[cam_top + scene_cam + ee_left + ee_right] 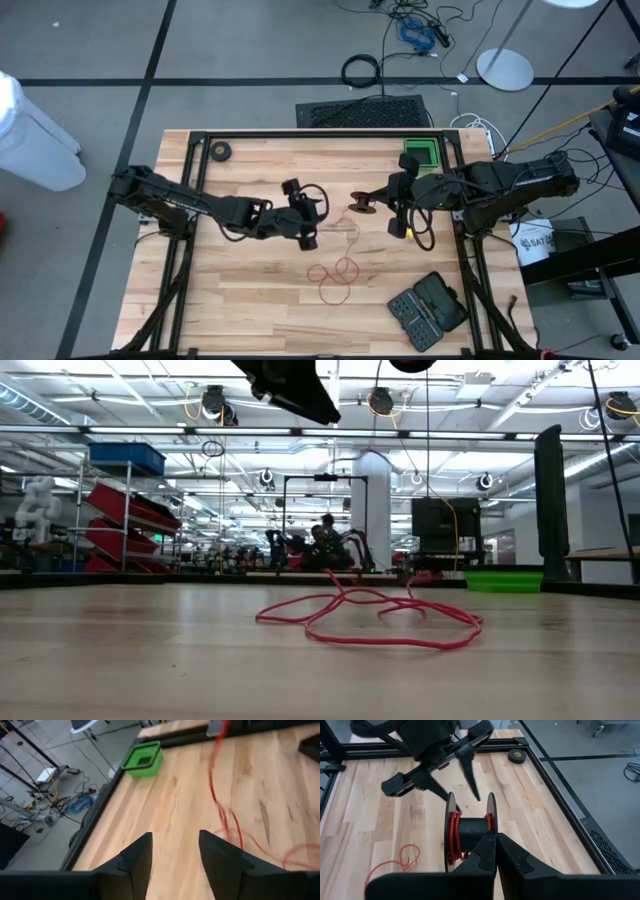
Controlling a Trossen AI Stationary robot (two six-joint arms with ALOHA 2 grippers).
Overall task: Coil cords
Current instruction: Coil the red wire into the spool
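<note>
Red cord (335,272) lies in loose loops at lower centre of the high view, partly wound on its black reel (470,836).
Right gripper (495,851) pinches the reel, fingers closed on it, right of centre. Left gripper (175,851) hovers beside it, jaws parted and empty. Upper right, the green bin (421,153) shows only a dark inside; lower right, a black case (428,309) lies open.

This is a robotics lab or workshop hall: the low view shows a long open room with ceiling strip lights (90,430), shelving with red bins (120,510), and another robot rig (320,545) at a far bench; the high view shows cables (415,30) strewn across the grey floor.
</note>
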